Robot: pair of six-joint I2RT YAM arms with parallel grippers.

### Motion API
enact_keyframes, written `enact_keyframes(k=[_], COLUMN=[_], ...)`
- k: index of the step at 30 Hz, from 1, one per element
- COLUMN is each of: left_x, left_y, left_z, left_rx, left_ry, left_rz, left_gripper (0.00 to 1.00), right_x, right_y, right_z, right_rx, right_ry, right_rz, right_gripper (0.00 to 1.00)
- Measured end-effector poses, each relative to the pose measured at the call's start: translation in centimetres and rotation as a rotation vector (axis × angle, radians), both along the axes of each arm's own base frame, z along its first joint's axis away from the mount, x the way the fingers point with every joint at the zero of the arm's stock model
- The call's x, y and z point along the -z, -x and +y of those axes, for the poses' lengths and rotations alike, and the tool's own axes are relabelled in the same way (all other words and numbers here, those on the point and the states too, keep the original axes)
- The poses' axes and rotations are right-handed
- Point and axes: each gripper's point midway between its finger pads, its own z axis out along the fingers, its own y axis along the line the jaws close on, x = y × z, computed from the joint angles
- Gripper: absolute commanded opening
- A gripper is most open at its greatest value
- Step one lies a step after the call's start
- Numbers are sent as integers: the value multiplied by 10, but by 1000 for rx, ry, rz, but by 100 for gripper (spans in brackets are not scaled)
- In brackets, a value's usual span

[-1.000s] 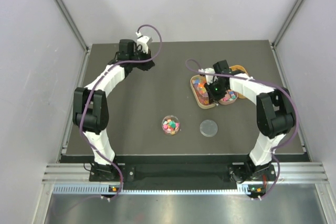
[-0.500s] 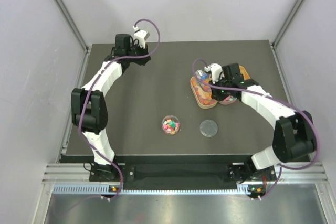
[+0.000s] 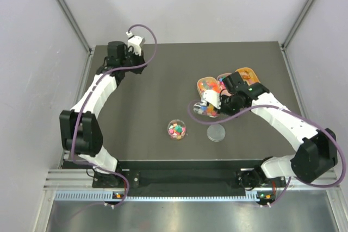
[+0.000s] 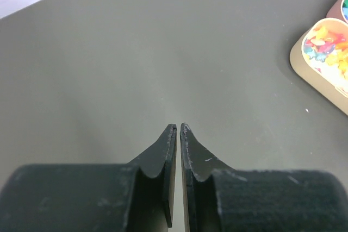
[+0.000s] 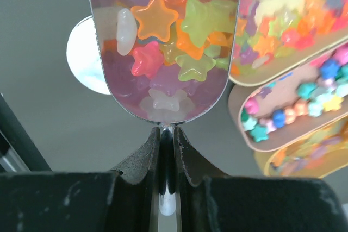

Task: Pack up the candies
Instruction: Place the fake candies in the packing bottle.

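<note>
The candies are tiny star-shaped sweets of many colours. My right gripper [image 5: 167, 130] is shut on the handle of a metal scoop [image 5: 163, 47] heaped with candies [image 5: 155, 17]. In the top view the scoop [image 3: 200, 108] hangs over the near end of the left tan tray [image 3: 209, 87], held by the right gripper [image 3: 215, 106]. More candies fill the tan trays [image 5: 291, 31] and a small clear round cup [image 3: 176, 130]. My left gripper [image 4: 178, 127] is shut and empty over bare table at the back left [image 3: 115, 54].
A round clear lid [image 3: 216, 132] lies flat just near of the scoop, right of the cup; it also shows in the right wrist view [image 5: 81, 52]. Two more tan trays [image 3: 247, 74] sit behind the right wrist. Two trays show at the left wrist view's right edge.
The right gripper has lifted the scoop out of the trays, loaded with candies. The left arm has swung farther left along the back edge.
</note>
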Motion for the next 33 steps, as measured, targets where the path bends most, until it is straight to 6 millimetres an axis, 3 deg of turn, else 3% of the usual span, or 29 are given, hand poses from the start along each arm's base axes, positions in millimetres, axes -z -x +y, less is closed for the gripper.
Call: enact_keyframes(k=[6,16,26,33], left_x=[-7,28,29,40], left_y=[26,64,75,81], left_z=[29,45,53,54], left_rx=[-66,-130,-167,-175], left_ry=[15,38,68,83], left_rz=[-10,88,101,133], left_gripper=[12,11,11,11], right_x=[-18,2,-10,-12], right_y=[8,14,0,6], right_z=[22,57,83,84], right_rx=[-192,-360,-408,-449], right_ry=[59,216,318,417], right_rz=[-67,-64,-135,-174], right_gripper=[0,0,0,0])
